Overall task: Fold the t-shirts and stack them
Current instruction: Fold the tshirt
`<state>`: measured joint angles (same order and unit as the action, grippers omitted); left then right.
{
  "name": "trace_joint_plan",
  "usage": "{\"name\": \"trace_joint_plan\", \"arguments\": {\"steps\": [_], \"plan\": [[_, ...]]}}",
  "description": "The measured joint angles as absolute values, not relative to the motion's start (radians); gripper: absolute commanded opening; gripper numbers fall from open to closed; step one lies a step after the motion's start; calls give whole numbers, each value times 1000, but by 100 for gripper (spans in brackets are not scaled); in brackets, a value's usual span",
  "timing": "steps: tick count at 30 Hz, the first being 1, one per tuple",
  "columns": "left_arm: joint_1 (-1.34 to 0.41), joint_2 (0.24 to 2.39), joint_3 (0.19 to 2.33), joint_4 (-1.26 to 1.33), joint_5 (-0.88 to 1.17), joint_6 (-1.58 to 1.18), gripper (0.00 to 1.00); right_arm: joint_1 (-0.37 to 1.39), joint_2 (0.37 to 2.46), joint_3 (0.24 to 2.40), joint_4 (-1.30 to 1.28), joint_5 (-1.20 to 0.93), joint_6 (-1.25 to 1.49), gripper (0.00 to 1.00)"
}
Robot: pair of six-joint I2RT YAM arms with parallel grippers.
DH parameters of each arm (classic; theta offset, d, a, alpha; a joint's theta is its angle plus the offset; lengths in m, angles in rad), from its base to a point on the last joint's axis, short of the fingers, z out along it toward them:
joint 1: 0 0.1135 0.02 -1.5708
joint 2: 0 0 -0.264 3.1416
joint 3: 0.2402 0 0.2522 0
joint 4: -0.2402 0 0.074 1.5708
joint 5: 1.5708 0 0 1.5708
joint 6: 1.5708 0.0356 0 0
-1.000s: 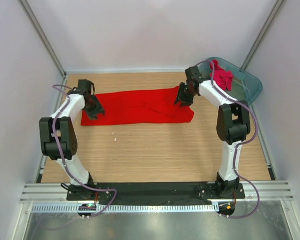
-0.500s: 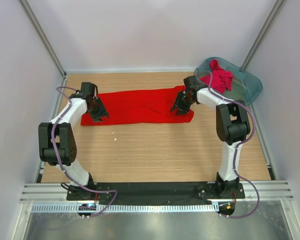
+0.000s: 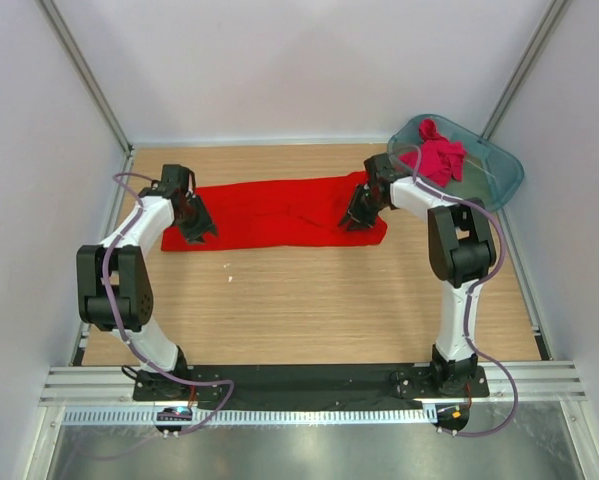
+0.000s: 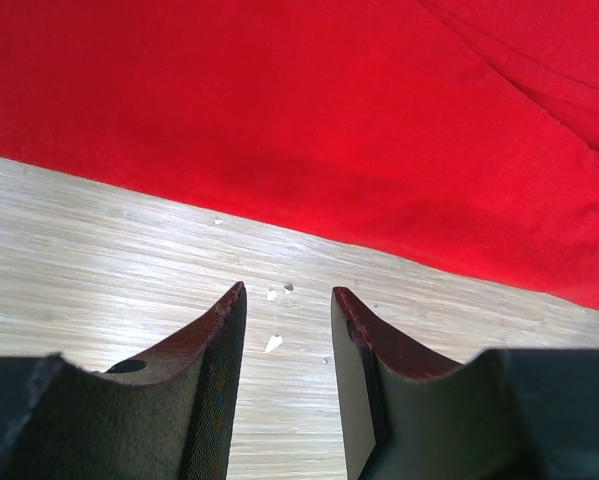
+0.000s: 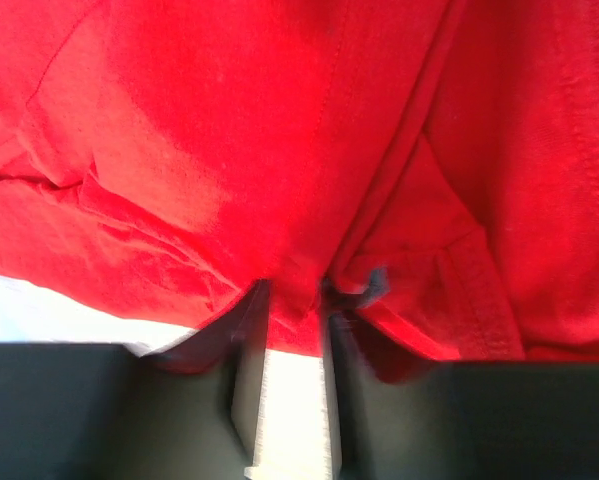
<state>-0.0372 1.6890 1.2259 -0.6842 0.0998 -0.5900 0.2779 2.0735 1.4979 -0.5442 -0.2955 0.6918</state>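
Top external view showed the red t-shirt [image 3: 269,210] stretched left-right; left gripper [image 4: 287,295], spread and empty, sat just short of its lower-left edge; right gripper [image 5: 289,292] straddled the right hem, grip uncertain.

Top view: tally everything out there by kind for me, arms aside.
T-shirts: 2 (red t-shirt spread out; crimson-pink t-shirt bunched inside the teal tub)
Tubs: 1
Total: 3
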Motion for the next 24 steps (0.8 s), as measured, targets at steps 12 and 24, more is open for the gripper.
{"name": "trace_joint_plan", "arguments": {"steps": [12, 24], "plan": [[-37, 1689, 1226, -685, 107, -589, 41, 290, 2084, 1570, -493, -330, 739, 1], [-37, 1689, 1228, -685, 110, -585, 40, 300, 2089, 1599, -576, -281, 685, 35]]}}
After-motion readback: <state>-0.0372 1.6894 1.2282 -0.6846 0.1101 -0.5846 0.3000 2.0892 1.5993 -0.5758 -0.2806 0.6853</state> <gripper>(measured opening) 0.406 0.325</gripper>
